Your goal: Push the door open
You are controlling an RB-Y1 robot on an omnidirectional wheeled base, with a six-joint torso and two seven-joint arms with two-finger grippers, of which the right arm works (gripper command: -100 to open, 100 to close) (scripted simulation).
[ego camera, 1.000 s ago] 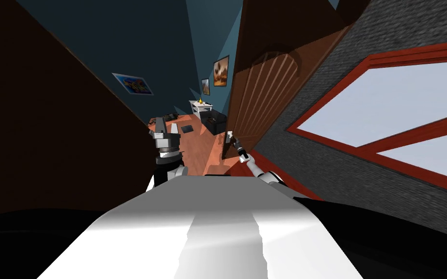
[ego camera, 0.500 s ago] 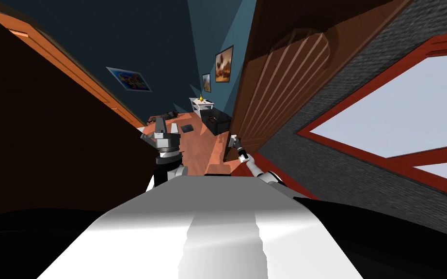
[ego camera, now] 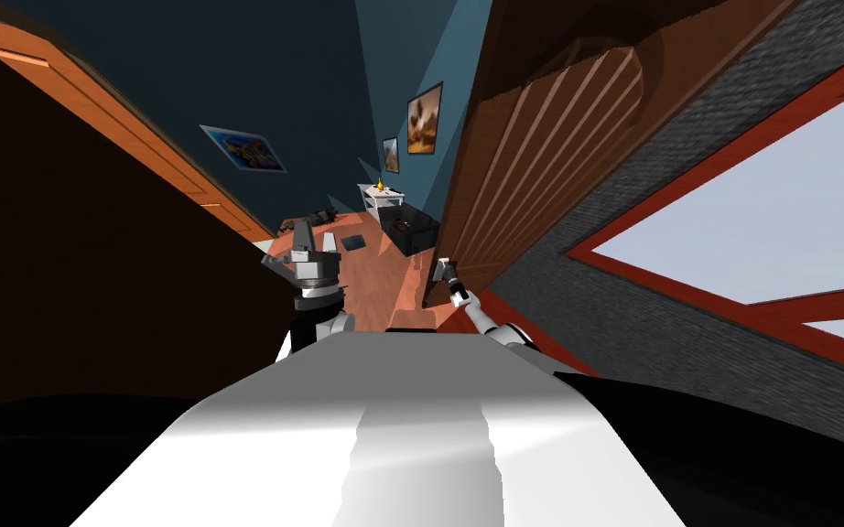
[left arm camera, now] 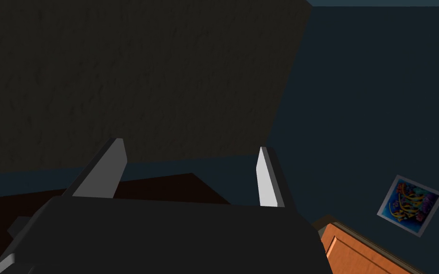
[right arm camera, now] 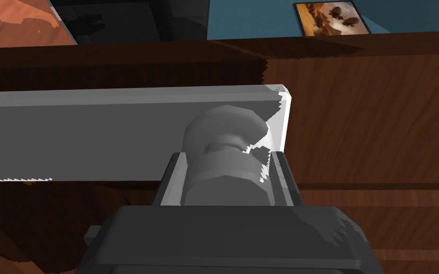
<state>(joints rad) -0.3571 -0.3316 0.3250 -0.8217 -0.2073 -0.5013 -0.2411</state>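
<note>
The brown wooden door (ego camera: 539, 165) stands on my right, partly swung into the room, so a strip of orange floor (ego camera: 370, 274) shows through the gap past its free edge. The right gripper (right arm camera: 225, 158) is clenched on the grey knob (right arm camera: 223, 135), its two fingers pressing the knob's sides just in front of the grey plate (right arm camera: 94, 138) that carries it. That hold sits at the door's free edge, far from the hinges, which I judge gives the push its best leverage and stops the gripper sliding off the panel. The left gripper (ego camera: 304, 249) is raised in front of my chest on the left, fingers spread and holding nothing, probably parked clear of the doorway.
</note>
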